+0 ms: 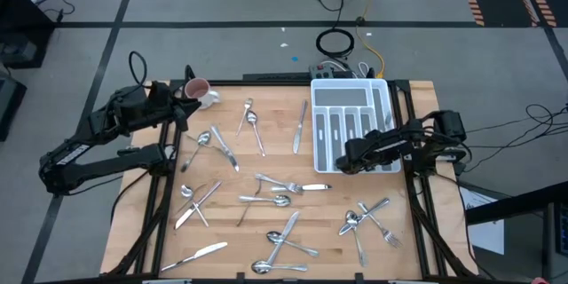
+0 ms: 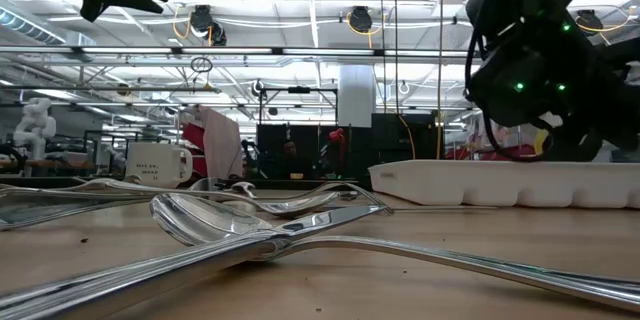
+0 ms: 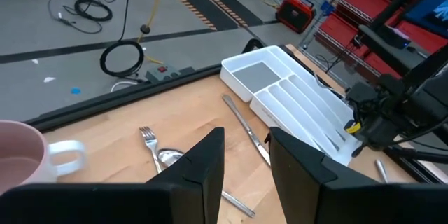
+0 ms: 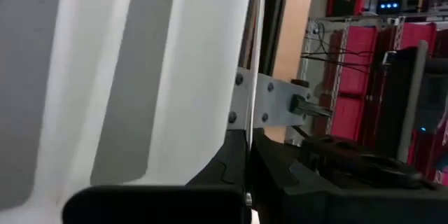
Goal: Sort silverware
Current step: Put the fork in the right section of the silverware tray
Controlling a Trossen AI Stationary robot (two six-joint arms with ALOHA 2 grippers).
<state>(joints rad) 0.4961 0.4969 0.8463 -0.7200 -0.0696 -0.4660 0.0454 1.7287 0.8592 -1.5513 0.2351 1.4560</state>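
1. The right pincer (image 1: 342, 165) hangs over the white tray (image 1: 351, 98), at the tray's near end.
2. In the right wrist view, its two dark fingers (image 4: 234, 161) are pressed tight on a thin shiny metal piece (image 4: 250, 56). The piece sticks straight out past the fingertips, over the tray's slots. I cannot tell if it is a fork, a knife or a spoon.
3. The left pincer (image 1: 184, 115) waits up in the air by the far left corner of the bench (image 1: 266, 111). It is close to the pink and white mug (image 1: 199, 91).
4. The left fingers (image 3: 206, 161) are a little way apart and hold nothing.
5. The rest of the silverware (image 1: 275, 200) lies spread all over the wooden bench, on the left, in the middle and near the front.
6. One knife (image 1: 299, 128) lies just beside the tray, on its left side.
7. A fork and a spoon (image 1: 252, 122) lie together near the mug.
8. Some forks and spoons (image 1: 368, 217) are piled across each other at the front right.
9. More pieces (image 1: 282, 241) cross each other at the front middle, and a knife (image 1: 200, 255) lies at the front left.
10. In the low view, a big spoon (image 2: 215, 222) lies close to the camera, and the tray (image 2: 500, 182) sits behind it on the right.
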